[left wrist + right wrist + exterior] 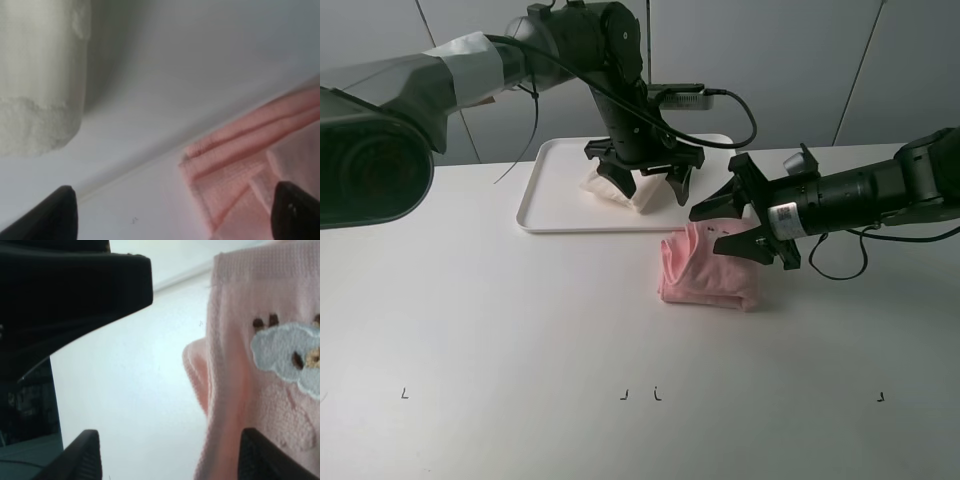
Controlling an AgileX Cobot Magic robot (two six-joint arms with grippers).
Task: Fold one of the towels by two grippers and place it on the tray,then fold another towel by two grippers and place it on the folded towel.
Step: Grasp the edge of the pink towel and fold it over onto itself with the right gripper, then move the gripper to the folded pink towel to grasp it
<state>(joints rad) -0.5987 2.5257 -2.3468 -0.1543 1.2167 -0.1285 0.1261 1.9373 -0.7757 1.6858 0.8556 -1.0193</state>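
A folded white towel (618,190) lies on the white tray (558,190) at the back. My left gripper (645,184) hangs open just above it, touching nothing I can see; its wrist view shows the white towel (40,75) apart from the open gripper (177,216). A folded pink towel (708,272) lies on the table in front of the tray's right corner, and it also shows in the left wrist view (255,150). My right gripper (722,232) is open at the pink towel's far right edge. The right wrist view shows the pink towel's embroidered patch (287,357) beside the open gripper (172,457).
The left arm's dark gripper body (75,290) is close to the right gripper. The tray's front rim (125,175) runs between the two towels. Small black marks (640,394) lie near the table's front edge. A cable (835,270) trails behind the right arm.
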